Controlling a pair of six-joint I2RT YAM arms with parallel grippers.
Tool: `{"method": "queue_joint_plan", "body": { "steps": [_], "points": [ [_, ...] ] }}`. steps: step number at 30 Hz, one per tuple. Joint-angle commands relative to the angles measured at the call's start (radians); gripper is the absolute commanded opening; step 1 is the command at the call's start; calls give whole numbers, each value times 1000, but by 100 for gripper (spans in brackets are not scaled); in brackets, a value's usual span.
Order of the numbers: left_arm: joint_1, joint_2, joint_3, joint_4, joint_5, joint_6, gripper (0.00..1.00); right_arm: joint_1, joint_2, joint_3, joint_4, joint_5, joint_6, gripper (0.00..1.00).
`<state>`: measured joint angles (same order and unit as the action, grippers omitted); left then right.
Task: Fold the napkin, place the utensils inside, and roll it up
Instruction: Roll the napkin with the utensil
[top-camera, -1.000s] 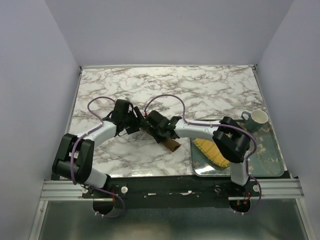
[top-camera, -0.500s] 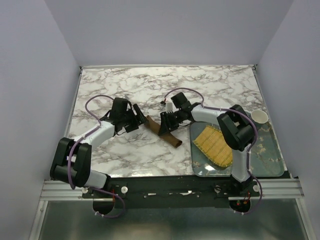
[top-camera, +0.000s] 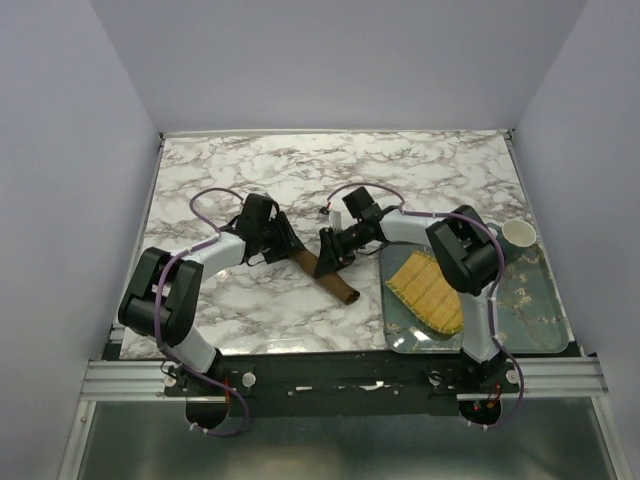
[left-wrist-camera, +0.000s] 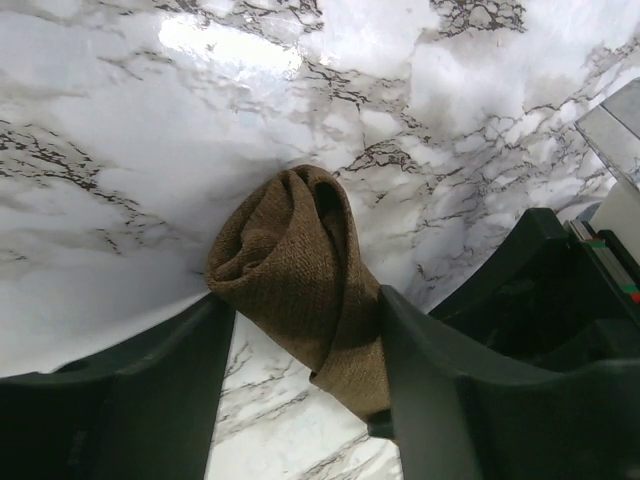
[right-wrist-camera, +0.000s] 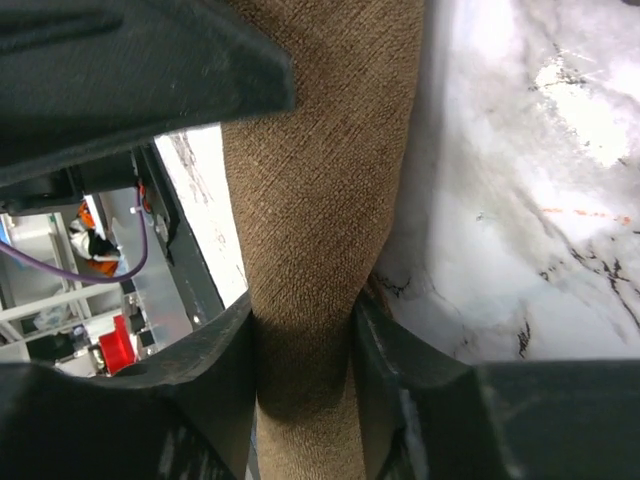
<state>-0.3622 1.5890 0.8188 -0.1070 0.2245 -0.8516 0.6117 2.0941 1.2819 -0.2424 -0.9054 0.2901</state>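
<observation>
The napkin (top-camera: 335, 283) is a tight dark brown roll lying slantwise on the marble, between the two arms. My left gripper (top-camera: 290, 247) is at its far upper end. In the left wrist view the rolled end (left-wrist-camera: 295, 260) sits between the two fingers (left-wrist-camera: 215, 330), touching both, and that gripper (left-wrist-camera: 305, 300) is still closing on it. My right gripper (top-camera: 328, 258) holds the roll just beside it. In the right wrist view the cloth (right-wrist-camera: 320, 200) is squeezed narrow where that gripper (right-wrist-camera: 302, 305) pinches it. The utensils are hidden.
A teal flowered tray (top-camera: 540, 300) lies at the right front with a yellow woven bamboo mat (top-camera: 430, 290) on it. A mug (top-camera: 520, 235) stands at the tray's far corner. The table's front rail runs below the roll's near end.
The right forearm has swung back off the tray, uncovering the mat, while keeping hold of the roll. The left gripper has moved right onto the roll's far end and narrowed around it.
</observation>
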Motion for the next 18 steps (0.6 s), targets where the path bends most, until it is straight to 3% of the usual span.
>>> {"method": "queue_joint_plan", "body": {
  "steps": [1, 8, 14, 18],
  "points": [
    [-3, -11, -17, -11, -60, 23, 58, 2, 32, 20, -69, 36, -20, 50],
    [-11, -44, -43, -10, -76, 13, 52, 3, -40, 51, -173, 200, -49, 65],
    [-14, -50, -35, -16, -71, 6, 52, 88, -167, 82, -287, 505, -74, 80],
    [-14, -50, -30, -19, -67, 5, 52, 174, -247, 82, -308, 806, -68, 84]
  ]
}}
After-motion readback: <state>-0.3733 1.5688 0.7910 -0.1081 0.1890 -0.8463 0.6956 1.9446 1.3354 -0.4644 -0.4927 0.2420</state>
